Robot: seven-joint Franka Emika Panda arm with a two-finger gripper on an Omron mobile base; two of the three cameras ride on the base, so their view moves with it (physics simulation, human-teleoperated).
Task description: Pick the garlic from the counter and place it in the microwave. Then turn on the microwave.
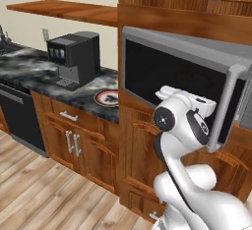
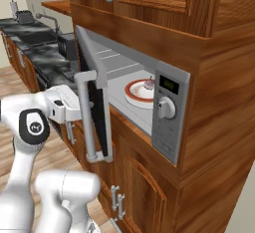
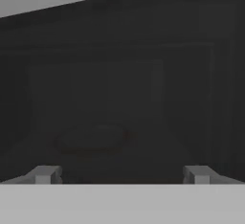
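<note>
The garlic (image 2: 149, 83) sits on a red-rimmed plate (image 2: 137, 93) inside the microwave (image 2: 169, 122). The microwave's door (image 2: 99, 102) stands partly open, swung out on its left side. Its long bar handle (image 2: 88, 120) faces me, and the round knob (image 2: 166, 108) is on the right panel. My gripper (image 3: 122, 175) is open and holds nothing. It points straight at the outer black glass of the door (image 3: 119, 84), very close to it. The plate's outline (image 3: 91, 139) shows faintly through the glass. My hand (image 1: 199, 107) is level with the door's lower half.
On the dark marble counter (image 1: 34, 71) to the left stand a black-and-grey coffee machine (image 1: 75, 57) and a second red-rimmed plate (image 1: 107, 98). A wooden shelf (image 1: 64, 10) hangs above. Wooden cabinets surround the microwave, with a sink (image 2: 37, 33) further along the counter.
</note>
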